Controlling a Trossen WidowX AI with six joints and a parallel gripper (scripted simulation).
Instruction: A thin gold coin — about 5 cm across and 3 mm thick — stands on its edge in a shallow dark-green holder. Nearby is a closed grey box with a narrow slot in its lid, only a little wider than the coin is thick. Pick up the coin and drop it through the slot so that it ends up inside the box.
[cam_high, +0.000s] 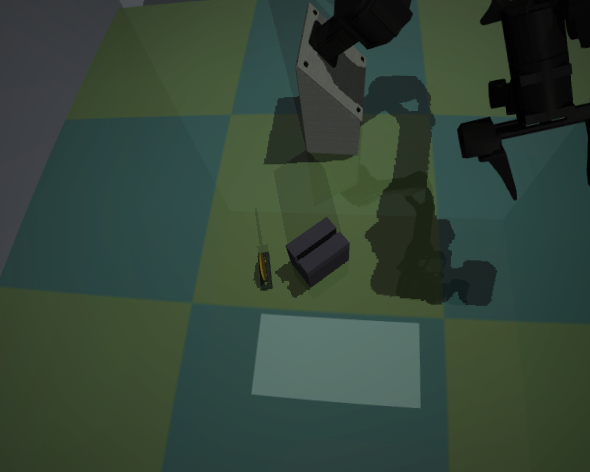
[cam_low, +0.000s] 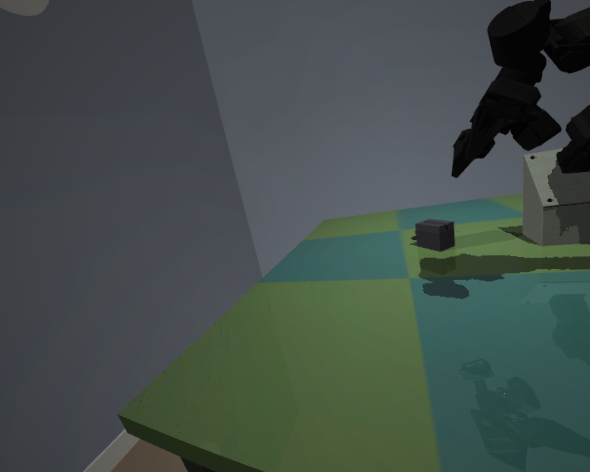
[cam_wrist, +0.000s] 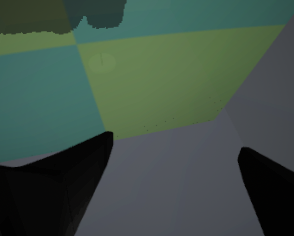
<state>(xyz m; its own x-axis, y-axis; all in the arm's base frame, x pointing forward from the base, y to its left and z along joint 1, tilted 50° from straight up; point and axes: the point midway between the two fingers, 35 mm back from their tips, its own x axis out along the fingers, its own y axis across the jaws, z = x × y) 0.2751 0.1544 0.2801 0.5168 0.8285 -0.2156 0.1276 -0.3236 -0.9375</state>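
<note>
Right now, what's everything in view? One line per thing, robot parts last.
coin: 1, gold, on edge in its holder, just left of the box in the top view
holder: 1, dark green, under the coin, on a green tile
box: 1, dark grey, closed, slot along its lid, beside the coin, apart from it
pale patch: 1, light grey-green rectangle, flat on the table, in front of the box in the top view
table: 1, green and teal checks
block: 1, light grey, slanted top with dark corner dots, carries the arm's base
arm: 1, black, raised above the table
claw: 1, black, open, holding nothing, high off the table, away from coin and box
</note>
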